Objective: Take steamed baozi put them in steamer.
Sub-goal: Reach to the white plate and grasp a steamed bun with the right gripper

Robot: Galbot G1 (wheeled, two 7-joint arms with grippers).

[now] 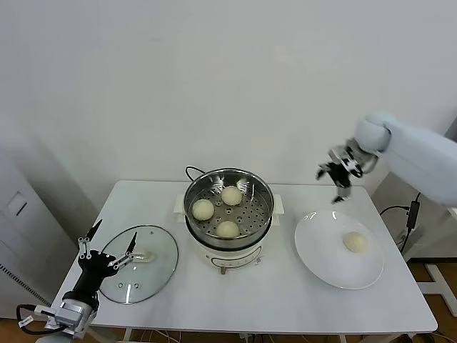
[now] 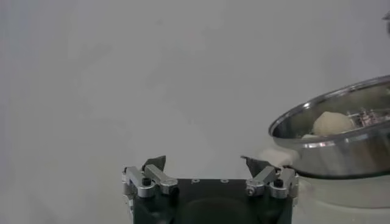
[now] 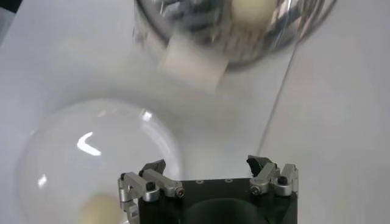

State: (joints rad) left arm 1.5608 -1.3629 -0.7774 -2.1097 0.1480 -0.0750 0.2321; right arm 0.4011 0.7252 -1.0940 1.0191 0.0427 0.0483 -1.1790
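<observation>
The steamer (image 1: 228, 171), a shiny perforated steel basket on a cream-white pot, stands mid-table with three steamed baozi in it (image 1: 231, 194) (image 1: 203, 209) (image 1: 228, 229). A further baozi (image 1: 355, 242) lies on the white plate (image 1: 321, 239) to the right. My right gripper (image 1: 330, 184) hangs open and empty in the air above the plate's back edge, right of the steamer. Its wrist view shows the plate (image 3: 91, 152) with that baozi (image 3: 97, 210) and the steamer (image 3: 201, 30) beyond. My left gripper (image 1: 116, 230) is open and empty, high over the glass lid.
A round glass lid (image 1: 143, 279) lies flat at the table's front left. A black cord (image 1: 191, 170) runs behind the steamer. The left wrist view shows the steamer's rim (image 2: 341, 106) and one baozi (image 2: 332, 123) inside. A white wall stands behind the table.
</observation>
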